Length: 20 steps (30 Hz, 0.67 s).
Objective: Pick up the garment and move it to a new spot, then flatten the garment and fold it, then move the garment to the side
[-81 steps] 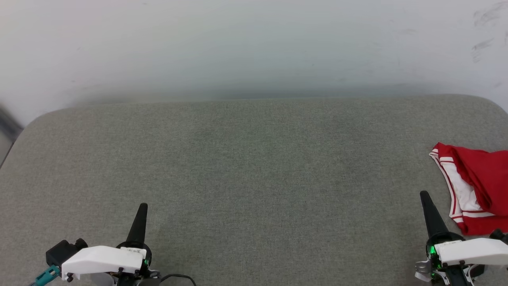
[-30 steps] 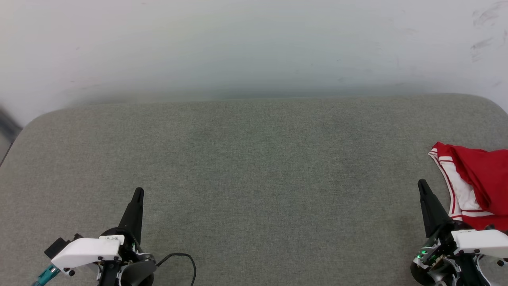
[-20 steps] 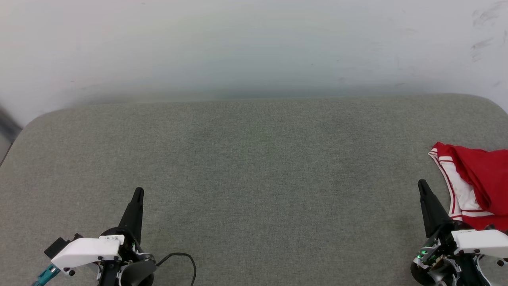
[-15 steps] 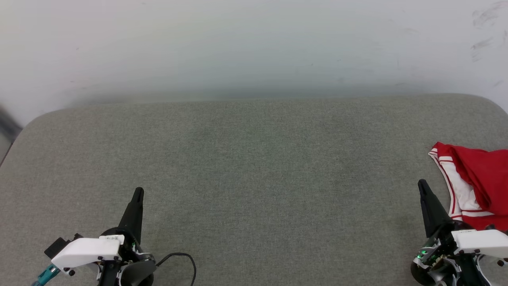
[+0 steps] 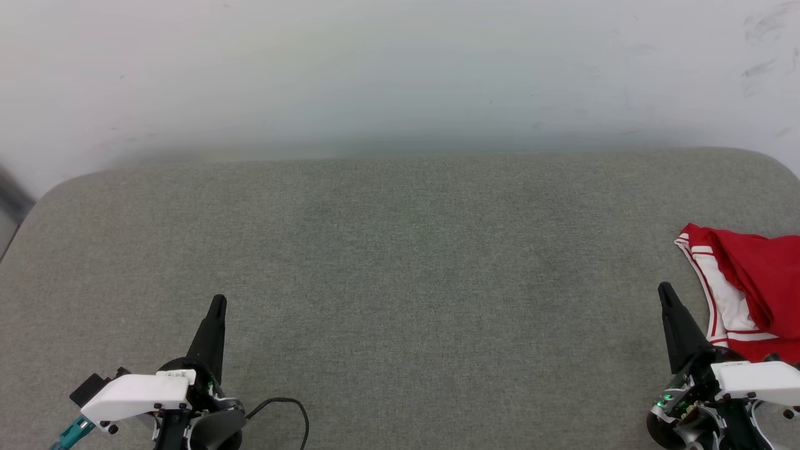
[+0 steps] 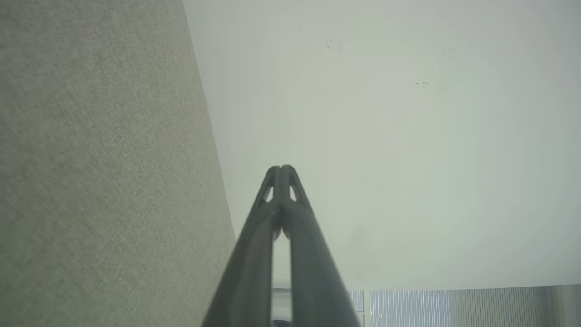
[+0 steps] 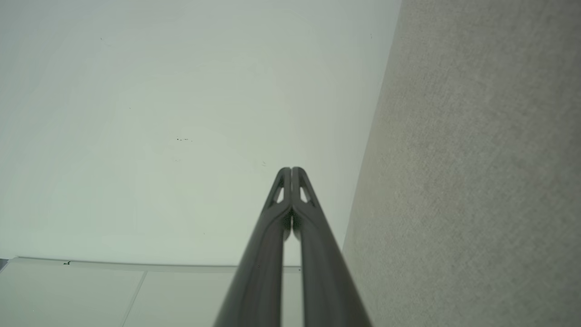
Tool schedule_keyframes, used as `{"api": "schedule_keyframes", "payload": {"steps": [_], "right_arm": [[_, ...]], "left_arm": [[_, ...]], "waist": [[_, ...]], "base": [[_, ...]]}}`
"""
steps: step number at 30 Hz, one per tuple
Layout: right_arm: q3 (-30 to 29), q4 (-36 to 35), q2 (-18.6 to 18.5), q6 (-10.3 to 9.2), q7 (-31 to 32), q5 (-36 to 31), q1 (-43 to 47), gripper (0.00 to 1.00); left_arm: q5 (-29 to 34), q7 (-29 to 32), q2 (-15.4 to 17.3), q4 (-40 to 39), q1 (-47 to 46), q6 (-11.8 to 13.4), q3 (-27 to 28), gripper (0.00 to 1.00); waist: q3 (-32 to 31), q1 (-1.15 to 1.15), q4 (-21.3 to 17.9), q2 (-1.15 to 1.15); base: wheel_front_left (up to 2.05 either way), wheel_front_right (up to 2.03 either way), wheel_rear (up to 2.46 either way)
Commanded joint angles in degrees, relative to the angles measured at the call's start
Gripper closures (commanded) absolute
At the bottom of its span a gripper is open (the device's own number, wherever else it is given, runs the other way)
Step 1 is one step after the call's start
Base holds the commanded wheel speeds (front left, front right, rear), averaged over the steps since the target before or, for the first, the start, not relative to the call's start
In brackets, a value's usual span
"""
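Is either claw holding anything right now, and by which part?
Nothing is held. The left claw and the right claw are both shut and empty; the garment lies loose beside the right claw.

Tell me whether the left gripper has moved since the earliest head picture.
Yes. Against the fixed far edge of the cushion, the left gripper shifted slightly up the head view and leftward, then held still.
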Motion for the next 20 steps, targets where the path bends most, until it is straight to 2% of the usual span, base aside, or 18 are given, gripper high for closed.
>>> {"api": "schedule_keyframes", "payload": {"steps": [1,20], "right_arm": [[-0.03,0.03,0.28,0.00,0.06,0.18,-0.62,1.00],[-0.09,0.04,0.30,0.00,0.11,0.12,-0.63,1.00]], "left_arm": [[0.01,0.28,0.01,-0.05,-0.38,-0.11,0.17,1.00],[0.00,0.28,0.01,-0.06,-0.38,-0.11,0.16,1.00]], "waist": [[0.00,0.00,0.00,0.00],[0.00,0.00,0.00,0.00]], "base": [[0.00,0.00,0.00],[0.00,0.00,0.00]]}}
